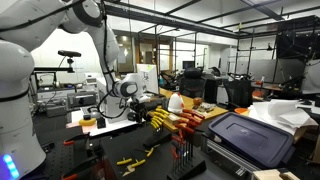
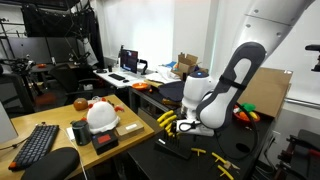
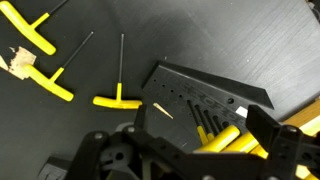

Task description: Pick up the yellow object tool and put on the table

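In the wrist view a black tool rack [image 3: 200, 92] stands on the black table [image 3: 230, 40]. Yellow T-handle hex keys [image 3: 228, 136] sit in its slots. My gripper [image 3: 205, 128] is open, its two black fingers straddling the rack end with the yellow handles between them, nearer one finger. Three more yellow T-handle keys [image 3: 115, 100] [image 3: 45, 80] [image 3: 25, 28] lie loose on the table beyond the rack. In both exterior views the gripper [image 1: 138, 108] [image 2: 192, 126] hangs low over the yellow handles [image 1: 157, 117] [image 2: 166, 122].
A rack of red-handled T-handle hex keys [image 1: 187, 122] stands beside the yellow set. A dark lidded bin [image 1: 250, 135] is close by. A white hard hat [image 2: 100, 115] and a keyboard [image 2: 38, 145] are on the adjoining desk. Loose yellow keys [image 2: 225, 165] lie near the table edge.
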